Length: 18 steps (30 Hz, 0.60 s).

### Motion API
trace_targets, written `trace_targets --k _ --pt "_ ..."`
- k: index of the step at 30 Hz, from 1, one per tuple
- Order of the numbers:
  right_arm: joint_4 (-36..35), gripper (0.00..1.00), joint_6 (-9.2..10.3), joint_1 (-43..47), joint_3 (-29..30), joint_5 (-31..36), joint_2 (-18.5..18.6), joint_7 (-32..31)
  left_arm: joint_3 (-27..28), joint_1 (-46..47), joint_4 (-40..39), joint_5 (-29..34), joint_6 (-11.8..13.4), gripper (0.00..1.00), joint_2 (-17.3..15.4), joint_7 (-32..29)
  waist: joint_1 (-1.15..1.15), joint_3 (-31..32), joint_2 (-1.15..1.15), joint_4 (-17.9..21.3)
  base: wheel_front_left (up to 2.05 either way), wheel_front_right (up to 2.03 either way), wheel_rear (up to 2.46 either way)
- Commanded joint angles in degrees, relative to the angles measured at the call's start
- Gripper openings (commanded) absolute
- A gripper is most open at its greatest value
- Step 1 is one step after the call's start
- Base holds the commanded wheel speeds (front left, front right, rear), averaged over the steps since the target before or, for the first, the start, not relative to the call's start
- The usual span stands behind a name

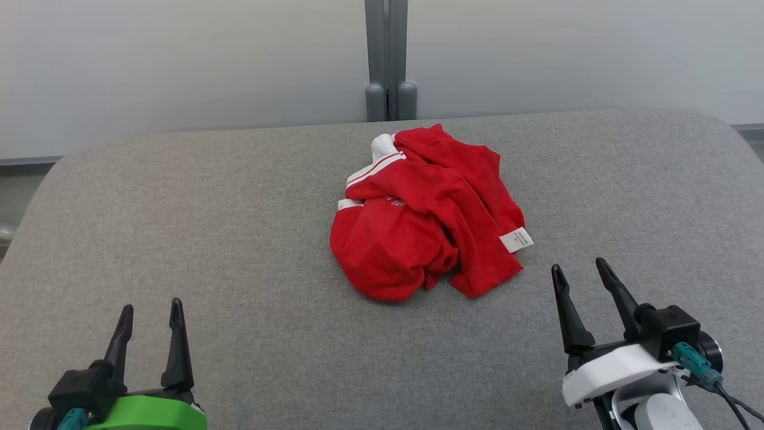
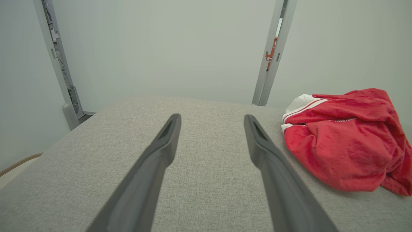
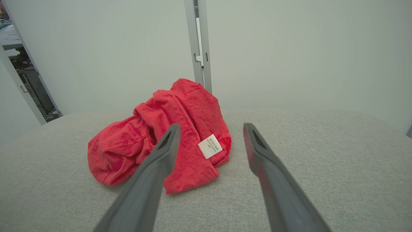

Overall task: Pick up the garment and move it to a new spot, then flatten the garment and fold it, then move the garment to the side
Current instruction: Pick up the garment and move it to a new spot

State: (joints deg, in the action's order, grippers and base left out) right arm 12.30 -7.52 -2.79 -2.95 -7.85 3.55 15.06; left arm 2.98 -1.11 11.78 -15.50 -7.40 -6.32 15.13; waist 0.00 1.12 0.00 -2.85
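On a grey padded table (image 1: 227, 239), the garment (image 1: 427, 212), a red jersey with white trim, lies crumpled in a heap toward the far side, its white care label (image 1: 517, 239) facing the right gripper (image 1: 578, 266). That gripper waits near the heap and the left gripper (image 1: 151, 306) well apart from it, both with jaws spread wide and holding nothing. A sound pickup would likely pinch a raised fold high on the heap, not the thin label, and lift clear before carrying it to open table
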Motion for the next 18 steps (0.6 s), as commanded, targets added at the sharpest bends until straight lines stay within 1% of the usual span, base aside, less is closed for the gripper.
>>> trace_targets --k 1,4,8,14,18 --pt "-0.08 1.0 0.06 -0.39 -0.02 0.29 0.17 0.18 -0.14 1.32 0.15 0.48 -0.11 1.0 0.15 0.04 0.0 -0.19 0.0 0.13 0.0 0.0 0.0" --pt "0.0 1.0 0.06 -0.68 -0.36 0.32 0.2 0.18 -1.15 3.15 -0.11 0.44 -0.12 1.0 0.14 0.03 0.0 -0.64 0.0 0.69 0.0 0.0 0.0" --pt "0.1 1.0 0.06 -1.49 -0.92 -0.03 0.34 0.18 -3.92 7.2 0.31 0.09 -0.13 1.0 -0.4 0.04 0.0 -1.75 0.0 2.56 0.0 0.0 0.0" --pt "-0.29 1.0 0.06 -3.41 -0.92 -0.29 0.55 0.18 -11.34 17.29 1.57 -0.45 -0.12 1.0 -1.14 0.03 0.0 -5.64 0.0 6.74 0.0 0.0 0.0" --pt "-0.97 1.0 0.06 -4.92 -0.77 -0.37 0.36 0.18 -16.65 24.98 4.33 -0.83 -0.13 1.0 -1.69 0.03 0.0 -9.17 0.0 9.91 0.0 0.0 0.0"
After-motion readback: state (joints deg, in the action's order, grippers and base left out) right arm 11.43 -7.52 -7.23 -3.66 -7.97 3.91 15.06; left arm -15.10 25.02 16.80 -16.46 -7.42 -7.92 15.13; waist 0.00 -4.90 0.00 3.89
